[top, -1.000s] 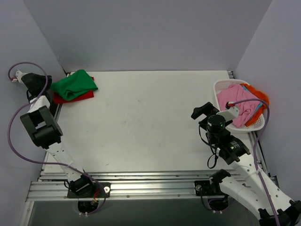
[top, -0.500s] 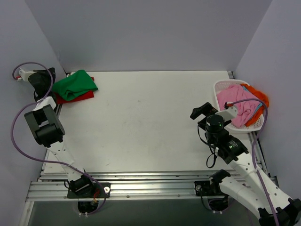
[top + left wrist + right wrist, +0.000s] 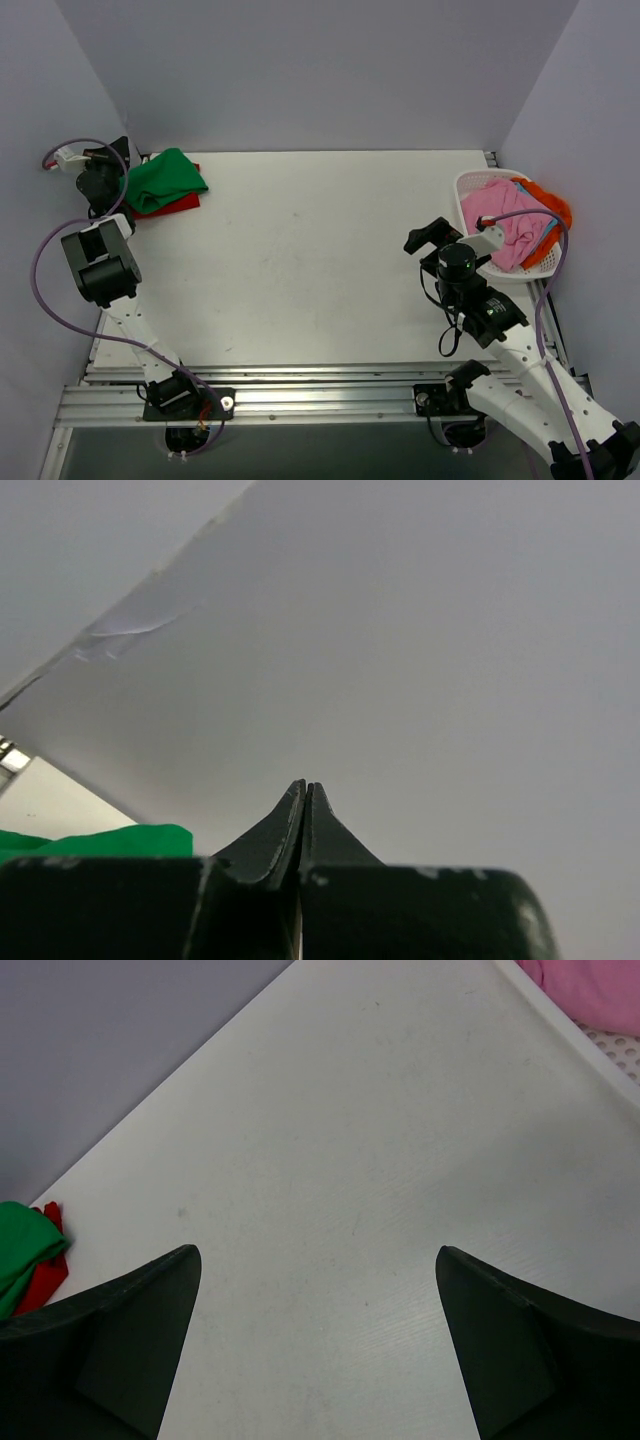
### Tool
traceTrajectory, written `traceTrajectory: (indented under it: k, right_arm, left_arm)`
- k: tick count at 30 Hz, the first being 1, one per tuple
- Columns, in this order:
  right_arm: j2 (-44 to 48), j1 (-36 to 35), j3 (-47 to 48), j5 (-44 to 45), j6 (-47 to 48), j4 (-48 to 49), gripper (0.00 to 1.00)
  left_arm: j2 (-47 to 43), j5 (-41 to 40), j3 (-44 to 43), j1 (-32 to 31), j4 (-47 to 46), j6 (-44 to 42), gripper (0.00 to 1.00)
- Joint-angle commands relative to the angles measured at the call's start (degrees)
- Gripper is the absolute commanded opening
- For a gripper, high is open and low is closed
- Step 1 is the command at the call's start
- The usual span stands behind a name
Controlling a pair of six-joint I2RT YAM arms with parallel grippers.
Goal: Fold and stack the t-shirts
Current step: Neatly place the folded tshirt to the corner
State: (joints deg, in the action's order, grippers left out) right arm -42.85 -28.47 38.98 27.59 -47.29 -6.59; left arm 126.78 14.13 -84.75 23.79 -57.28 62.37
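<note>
A bright green t-shirt lies folded on a red t-shirt at the table's far left corner. My left gripper hangs at the left edge of that stack, shut with nothing in it. In the left wrist view its fingertips meet against the grey wall, with the green t-shirt low on the left. A pink t-shirt and an orange one are heaped in the basket. My right gripper stands wide open and empty over bare table, just left of the basket.
The white lattice basket sits at the table's right edge, partly overhanging it. Grey walls close the back and both sides. The right wrist view catches the basket rim, the pink t-shirt and the far green t-shirt.
My left wrist has swung right, from the left wall toward the green and red stack, still shut. The right arm has barely moved.
</note>
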Motion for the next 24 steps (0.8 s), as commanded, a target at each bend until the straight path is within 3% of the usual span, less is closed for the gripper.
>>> traceTrajectory:
  k: [1,5,9,14,19,21,24]
  right_arm:
    - [0.4,0.3,-0.5,0.1,0.4,1.9,0.99]
    - [0.4,0.3,-0.7,-0.2,0.5,1.9,0.99]
    - [0.4,0.3,-0.7,-0.3,0.5,2.2,0.99]
    - [0.4,0.2,-0.7,-0.3,0.4,2.0,0.99]
    - [0.8,0.2,-0.8,-0.5,0.4,2.4,0.99]
    - [0.8,0.2,-0.9,-0.7,0.3,2.5,0.99]
    - [0.8,0.2,-0.8,-0.6,0.4,2.1,0.99]
  left_arm:
    - [6.1,18.1,3.6,-6.0,7.7,10.0,0.02]
    - [6.0,15.9,4.9,-6.5,13.9,7.2,0.02]
    - [5.1,13.1,3.7,-8.1,25.9,0.8,0.02]
    - [1.7,2.0,2.4,-8.9,41.5,-1.2,0.02]
    - [1.9,-0.5,-1.8,-10.7,53.4,-4.0,0.02]
    - [1.2,-5.6,-2.8,-11.5,60.6,-4.0,0.02]
    - [-1.6,-9.5,0.7,-11.8,58.4,-2.7,0.02]
